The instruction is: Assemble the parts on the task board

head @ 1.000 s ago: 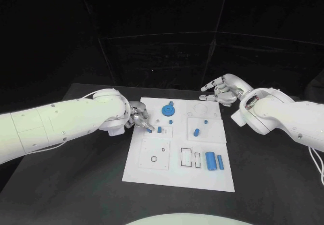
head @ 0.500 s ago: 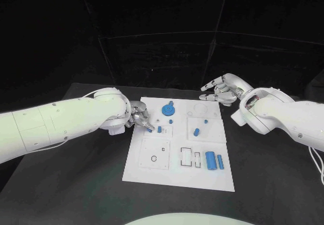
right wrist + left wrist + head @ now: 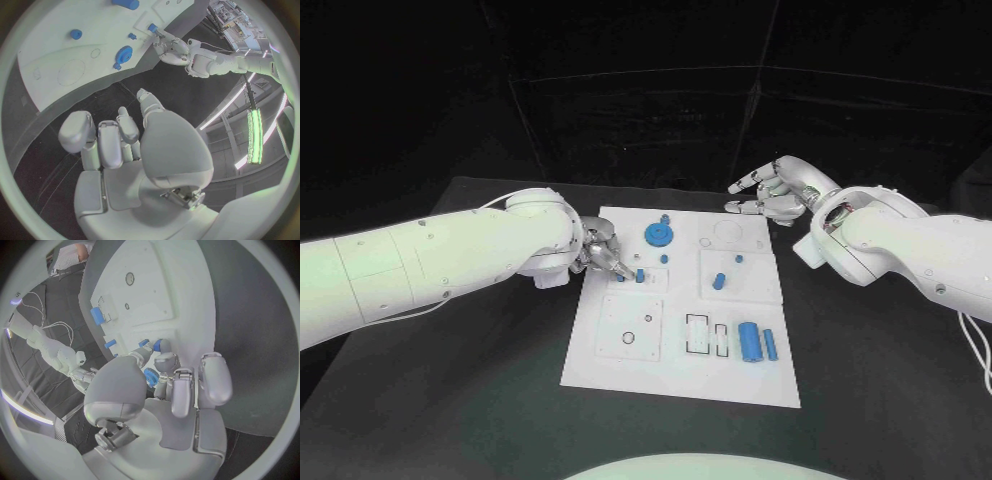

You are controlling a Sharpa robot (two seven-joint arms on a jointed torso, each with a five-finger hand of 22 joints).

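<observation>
Blue small part [image 3: 157, 345], a short peg, stood at the left hand's [image 3: 599, 250] fingertips [image 3: 164, 360] on the white task board [image 3: 754, 385], near the board's left edge; whether the fingers pinched it or merely touched it could not be told. Blue gear-like disc [image 3: 659, 235] lay just beyond that hand. Two blue cylinders [image 3: 759, 343] lay side by side, nearer the robot. Right hand [image 3: 779, 190] hovered off the board's far right corner, fingers spread, grasping nothing; its wrist view showed the open palm [image 3: 119, 165].

Dark room, black backdrop; task board [image 3: 687, 310] and white arms bright, faint green tint. Green strip lamp [image 3: 255, 136] glows beyond the right hand [image 3: 128, 150]. Fisheye bends wrist-view edges.
</observation>
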